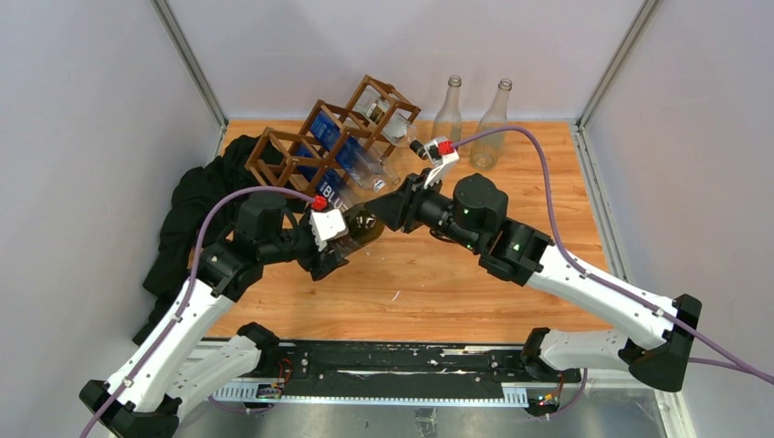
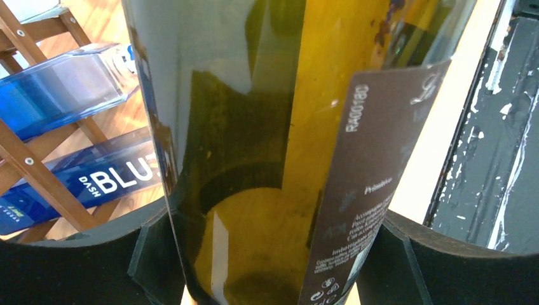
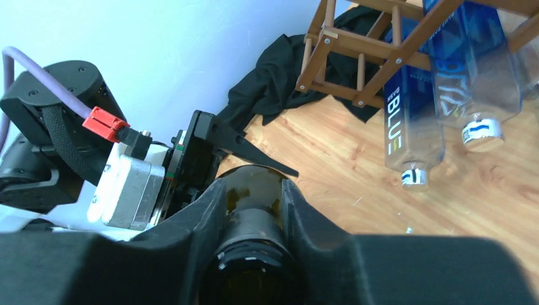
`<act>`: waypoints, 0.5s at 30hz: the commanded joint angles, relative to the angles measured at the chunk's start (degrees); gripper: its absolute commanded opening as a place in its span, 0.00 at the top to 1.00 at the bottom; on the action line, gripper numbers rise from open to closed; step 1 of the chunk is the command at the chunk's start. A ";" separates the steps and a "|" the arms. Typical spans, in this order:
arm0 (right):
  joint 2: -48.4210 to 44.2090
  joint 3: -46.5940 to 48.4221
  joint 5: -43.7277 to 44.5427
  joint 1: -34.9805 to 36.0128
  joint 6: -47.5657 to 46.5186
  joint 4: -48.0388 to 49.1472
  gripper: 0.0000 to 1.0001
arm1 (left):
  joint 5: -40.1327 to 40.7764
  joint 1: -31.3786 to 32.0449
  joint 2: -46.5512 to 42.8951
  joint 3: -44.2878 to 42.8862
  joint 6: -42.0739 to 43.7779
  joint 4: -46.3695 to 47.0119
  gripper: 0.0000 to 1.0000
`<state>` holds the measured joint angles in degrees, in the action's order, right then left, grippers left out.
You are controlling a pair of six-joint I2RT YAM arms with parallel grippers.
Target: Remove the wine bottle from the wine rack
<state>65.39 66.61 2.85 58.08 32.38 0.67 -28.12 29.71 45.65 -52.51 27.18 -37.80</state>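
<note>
The dark olive glass wine bottle (image 1: 365, 225) hangs clear of the dark brown wooden lattice wine rack (image 1: 290, 157), which stands at its eleven o'clock. The left gripper (image 1: 336, 239) clamps the bottle's body and the right gripper (image 1: 391, 212) pinches its neck. What's probably left is setting it on the wooden bench (image 1: 456, 274).

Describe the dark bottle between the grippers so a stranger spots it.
Above the wooden table, before the dark brown lattice wine rack, the left gripper and right gripper clamp one olive-green glass wine bottle. Unlike it, racked bottles are blue or clear, standing ones clear.
</note>
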 commanded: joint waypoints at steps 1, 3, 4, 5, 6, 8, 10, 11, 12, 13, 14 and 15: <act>0.83 1.46 -1.39 -1.43 1.19 2.85 0.81 | -0.93 0.08 -0.06 -2.95 0.31 4.54 0.98; 0.82 1.84 -1.63 -2.24 1.20 2.24 0.97 | 0.47 0.08 0.50 -3.37 -0.07 3.81 0.60; 0.83 2.12 -1.68 -2.94 1.07 1.17 1.00 | 1.42 0.04 1.18 -3.88 -0.50 2.74 0.17; 0.92 2.65 -1.82 -3.82 0.82 0.41 1.00 | 2.43 0.07 2.03 -4.56 -0.82 1.60 0.02; 0.98 3.24 -1.93 -4.91 0.28 -1.15 1.00 | 3.79 0.08 3.15 -5.37 -1.47 0.47 0.00; 1.33 4.92 -1.97 -7.39 -1.34 -5.98 1.00 | 5.75 0.08 5.90 -7.64 -2.02 -3.07 0.00; 1.54 6.64 -1.93 -10.24 -3.26 -9.73 1.00 | 6.52 0.00 8.80 -10.19 -2.08 -7.17 0.00; 1.61 7.44 -1.93 -11.61 -4.33 -11.59 1.00 | 6.64 -0.01 10.31 -11.56 -2.06 -9.21 0.00; 1.71 8.19 -1.95 -13.04 -5.58 -13.04 1.00 | 6.66 -0.05 11.61 -12.89 -2.04 -11.28 0.00; 1.80 9.31 -1.82 -14.21 -7.19 -14.73 1.00 | 6.74 -0.13 13.24 -14.19 -1.98 -12.94 0.00; 2.10 10.23 -1.24 -15.43 -8.90 -16.35 1.00 | 6.82 -0.30 14.24 -15.27 -2.02 -14.40 0.00; 2.43 11.31 -0.23 -16.41 -10.58 -17.99 1.00 | 7.10 -0.62 15.02 -16.39 -2.08 -15.50 0.00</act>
<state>68.73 71.50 0.78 44.93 27.09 -14.61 -22.63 29.71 58.28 -65.69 25.89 -45.89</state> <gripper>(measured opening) 0.369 0.996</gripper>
